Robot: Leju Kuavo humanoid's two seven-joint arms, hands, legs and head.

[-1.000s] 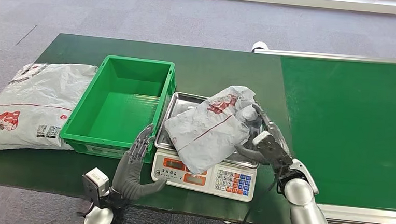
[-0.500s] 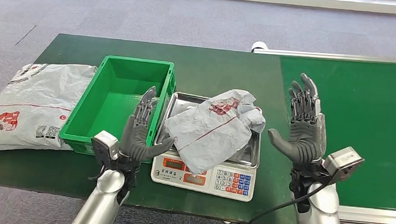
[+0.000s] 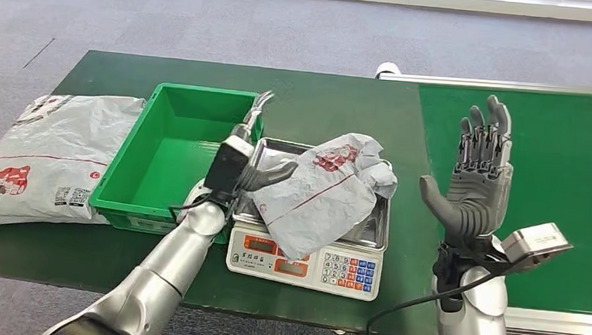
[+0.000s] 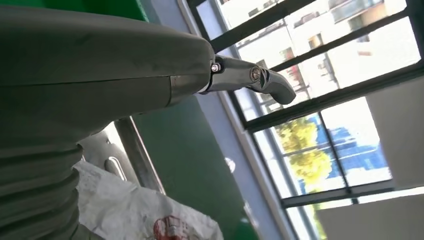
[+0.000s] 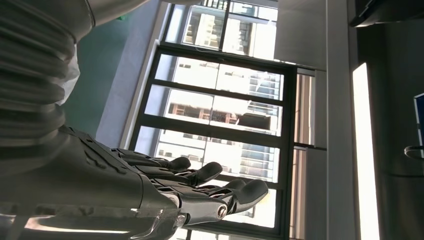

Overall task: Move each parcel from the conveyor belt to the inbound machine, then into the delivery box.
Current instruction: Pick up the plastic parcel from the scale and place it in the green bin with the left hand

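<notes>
Weighing stage, moment of hand-over between arms. Nearest the camera, the inbound machine (image 3: 307,260), a keypad scale at the front edge of the desk (image 3: 335,104), carries the crumpled grey parcel (image 3: 318,192) on its steel pan, one corner draped over the display. A second ago the right hand (image 3: 475,178) was beneath this parcel's right edge; it has since let go and risen clear, and now stands upright beside the scale with fingers spread and nothing in them. Over the same interval the left hand (image 3: 250,161) has travelled from the desk's front edge up to the parcel's left side; its thumb lies against or just over the wrapper, its fingers extended and not yet closed on anything. Just left of the scale, the green delivery box (image 3: 124,192) awaits, with another large parcel (image 3: 41,156) lying beyond its left wall. Behind the right hand, the conveyor belt (image 3: 558,152). Judgement: weighing placement appears complete; transfer into the box appears next.
</notes>
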